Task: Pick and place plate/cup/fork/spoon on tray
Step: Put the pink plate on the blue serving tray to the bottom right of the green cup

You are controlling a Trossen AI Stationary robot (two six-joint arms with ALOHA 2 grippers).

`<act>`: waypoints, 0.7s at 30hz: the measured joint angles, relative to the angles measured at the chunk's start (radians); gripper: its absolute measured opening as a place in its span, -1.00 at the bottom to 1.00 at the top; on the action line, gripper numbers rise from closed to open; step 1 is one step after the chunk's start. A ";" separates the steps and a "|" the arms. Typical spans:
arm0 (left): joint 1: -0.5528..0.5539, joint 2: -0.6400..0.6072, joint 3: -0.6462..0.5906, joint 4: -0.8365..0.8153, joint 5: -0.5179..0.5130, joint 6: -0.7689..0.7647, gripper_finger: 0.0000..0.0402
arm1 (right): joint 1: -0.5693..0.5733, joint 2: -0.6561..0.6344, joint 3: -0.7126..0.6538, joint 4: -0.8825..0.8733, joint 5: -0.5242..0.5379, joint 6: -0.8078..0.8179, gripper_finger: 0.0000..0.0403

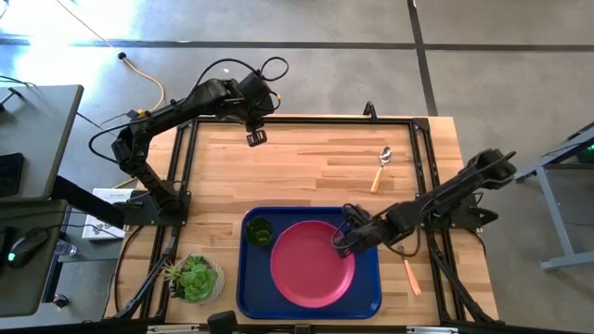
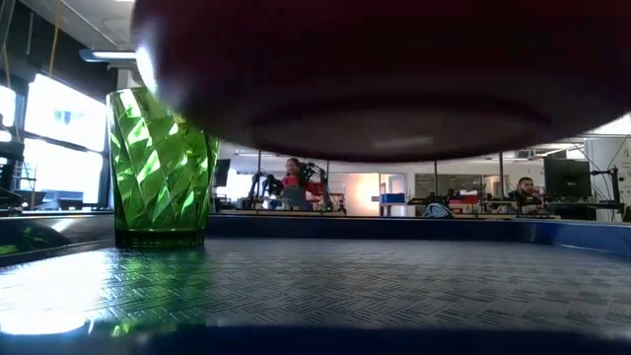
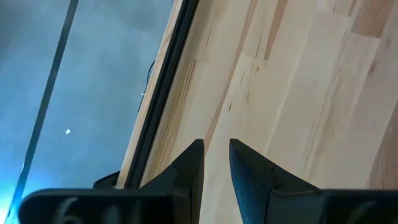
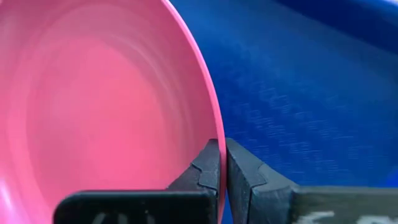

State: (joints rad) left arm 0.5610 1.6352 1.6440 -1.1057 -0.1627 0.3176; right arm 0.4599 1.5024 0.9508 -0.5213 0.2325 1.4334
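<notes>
High view: right hand (image 1: 344, 239) is pinching the plate (image 1: 311, 263) rim at 3 o'clock, over the tray (image 1: 249, 293); left hand (image 1: 256, 137) is slightly parted, empty.

The table (image 1: 306, 167) is pale wood boards. The tray (image 2: 394, 286) is bumpy blue plastic. The cup (image 2: 158, 168) is shiny see-through green. The plate (image 4: 93, 106) is smooth pink.
</notes>
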 joint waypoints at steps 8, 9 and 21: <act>0.000 0.000 0.000 0.000 0.000 -0.002 -0.68 | 0.006 0.081 0.000 0.086 0.002 0.006 -1.00; 0.000 0.000 0.000 0.000 0.000 -0.002 -0.68 | 0.006 0.091 0.000 0.099 0.004 0.007 -1.00; 0.000 0.000 0.000 0.000 0.000 -0.002 -0.68 | 0.006 0.163 0.000 0.146 0.003 0.026 -1.00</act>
State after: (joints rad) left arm 0.5613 1.6352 1.6440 -1.1053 -0.1631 0.3161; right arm 0.4656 1.6657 0.9508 -0.3748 0.2359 1.4595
